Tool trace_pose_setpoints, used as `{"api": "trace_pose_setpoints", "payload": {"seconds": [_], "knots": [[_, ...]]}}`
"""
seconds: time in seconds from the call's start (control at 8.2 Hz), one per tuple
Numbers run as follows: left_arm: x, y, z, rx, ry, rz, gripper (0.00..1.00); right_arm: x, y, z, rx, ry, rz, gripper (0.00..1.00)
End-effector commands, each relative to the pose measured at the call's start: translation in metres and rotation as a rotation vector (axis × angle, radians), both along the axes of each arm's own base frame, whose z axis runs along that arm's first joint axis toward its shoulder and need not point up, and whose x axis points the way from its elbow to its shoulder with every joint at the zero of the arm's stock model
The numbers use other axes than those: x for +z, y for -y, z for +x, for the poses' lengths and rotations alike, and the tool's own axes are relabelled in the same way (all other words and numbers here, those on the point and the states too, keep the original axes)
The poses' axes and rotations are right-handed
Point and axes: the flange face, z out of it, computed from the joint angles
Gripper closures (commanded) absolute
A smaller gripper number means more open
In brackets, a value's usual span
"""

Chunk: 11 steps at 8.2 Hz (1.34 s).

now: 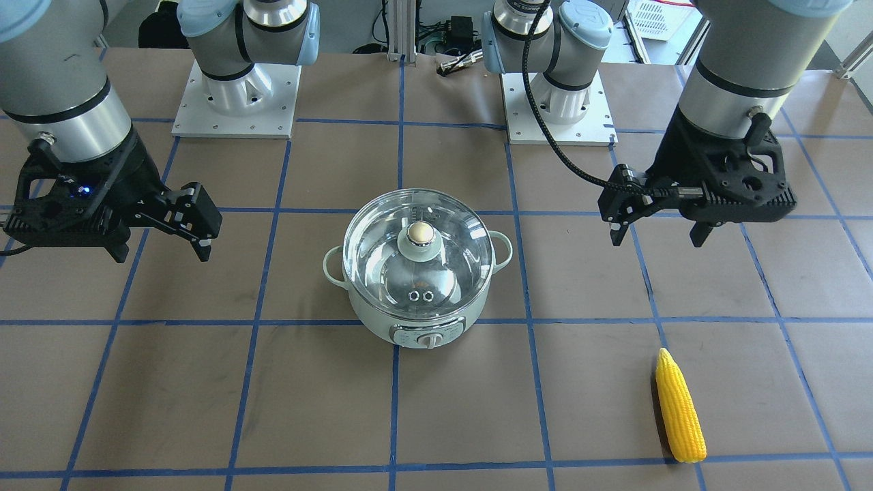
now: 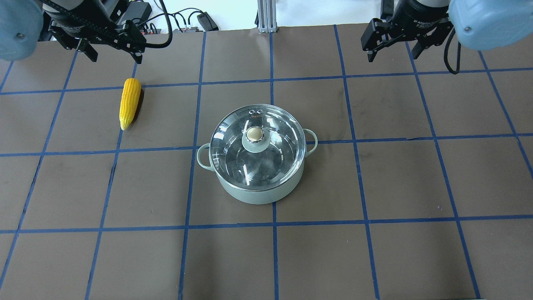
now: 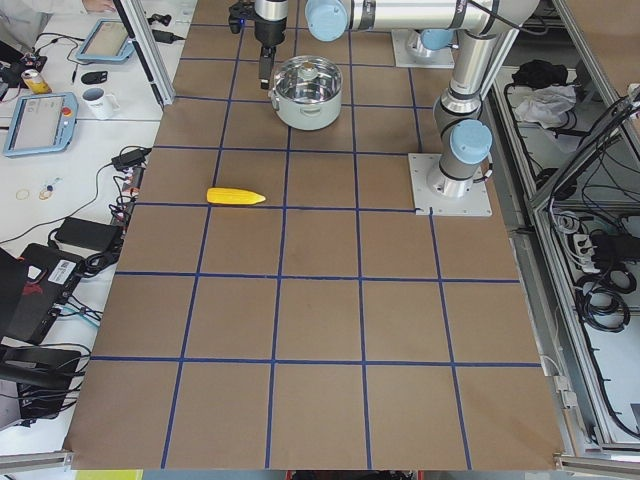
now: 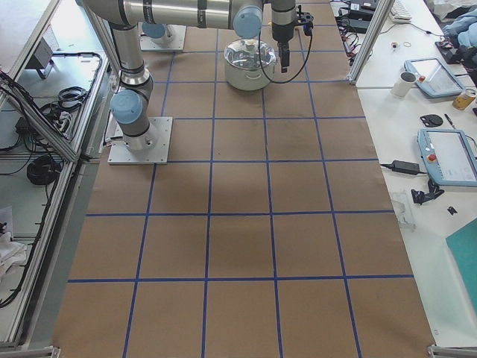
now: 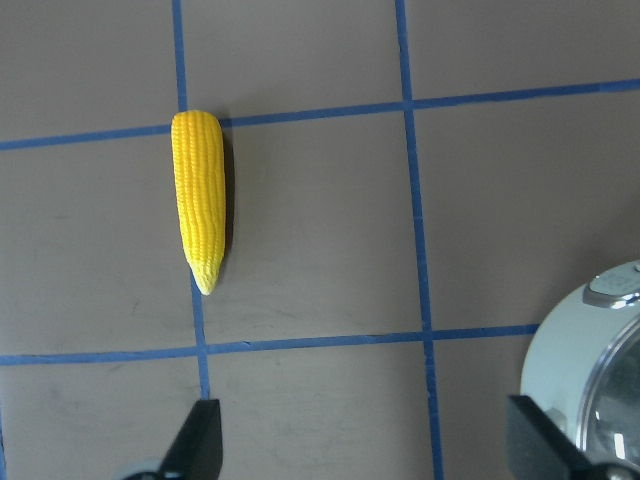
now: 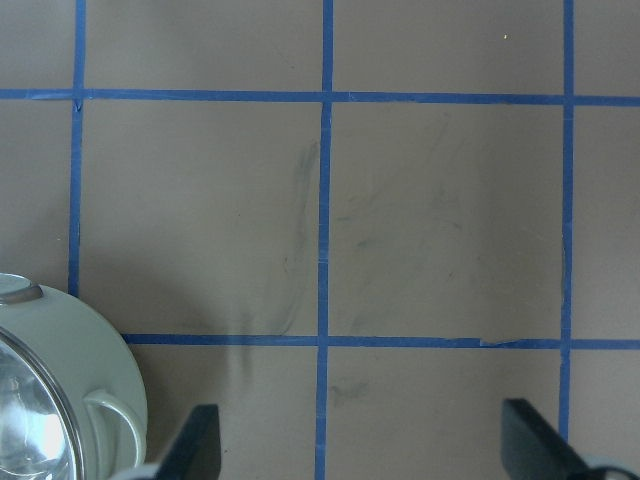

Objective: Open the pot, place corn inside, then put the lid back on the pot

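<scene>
Across the overhead view, read from left to right, one brown bench [image 2: 374,258] ruled into squares by blue tape lines [image 2: 270,79] carries three task items, with two hands raised over it.

Far left: the left hand [image 2: 115,56], its two fingers spread wide with nothing between them, hangs above the bench near the corn and touches nothing.

Below it in this view lies the single corn [image 2: 130,102], flat on the bench. Its length runs roughly along a tape line and its pointed end is turned towards the robot. It is well apart from the pot.

Centre: one pot [image 2: 258,195] stands upright with two side handles [image 2: 203,157], one on each side. The front-facing view shows its one control dial [image 1: 428,339] turned away from the robot.

One lid [image 2: 272,164] sits closed on the pot's rim. It bears one knob [image 2: 254,133] at its middle and two steam holes [image 1: 415,295] close together.

Far right: the right hand [image 2: 392,55] likewise has two fingers wide apart and grips nothing. It is raised above the bench, well apart from the pot.
</scene>
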Motion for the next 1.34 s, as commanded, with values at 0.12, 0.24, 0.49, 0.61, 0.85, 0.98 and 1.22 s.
{"api": "trace_pose_setpoints", "payload": {"seconds": [0.12,0.24,0.49,0.61,0.85,0.98,1.22], "knots": [[-0.076,0.059,0.083,-0.005,0.006,0.045,0.0,-0.002,0.001,-0.006,-0.011,0.007,0.007,0.0],[-0.101,0.072,0.099,-0.01,0.001,0.069,0.0,-0.003,0.0,-0.006,-0.011,0.007,0.009,0.0],[-0.155,0.097,0.127,-0.031,0.002,0.086,0.0,-0.002,0.001,-0.006,-0.011,0.007,0.007,0.0],[-0.182,0.108,0.139,-0.019,-0.013,0.098,0.0,-0.002,0.001,-0.006,-0.01,0.008,0.007,0.0],[-0.235,0.125,0.146,-0.017,-0.103,0.101,0.0,-0.002,0.001,-0.006,-0.01,0.008,0.007,0.0],[-0.255,0.128,0.147,-0.016,-0.112,0.129,0.0,-0.002,0.001,-0.006,-0.011,0.007,0.007,0.0],[-0.27,0.13,0.148,-0.02,-0.11,0.15,0.0,-0.002,0.001,-0.006,-0.01,0.008,0.007,0.0]]}}
